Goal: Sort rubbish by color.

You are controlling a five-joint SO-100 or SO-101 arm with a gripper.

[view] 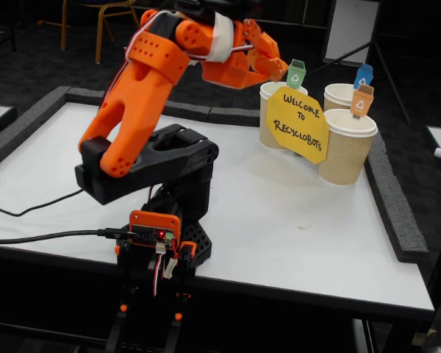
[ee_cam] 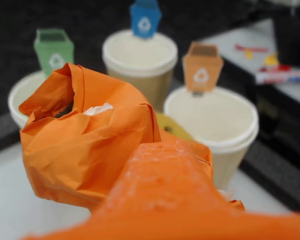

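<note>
The orange rubbish (ee_cam: 90, 145), a crumpled paper lump, fills the left middle of the wrist view, with my gripper (ee_cam: 140, 152) shut on it and one orange finger (ee_cam: 165, 195) blurred in front. Behind it stand three tan cups: a green-tagged cup (ee_cam: 19, 95) on the left, a blue-tagged cup (ee_cam: 140, 55) at the centre back, and an orange-tagged cup (ee_cam: 210, 120) on the right. In the fixed view my gripper (view: 269, 65) is held in the air just left of the cups, beside the green tag (view: 296, 74). There the lump blends with the orange fingers.
A yellow "Welcome to Recyclobots" sign (view: 301, 121) leans on the front of the cups. A dark foam border (view: 393, 206) rims the white table (view: 294, 220). The arm's base (view: 158, 243) and black cables (view: 29, 209) sit at the front left.
</note>
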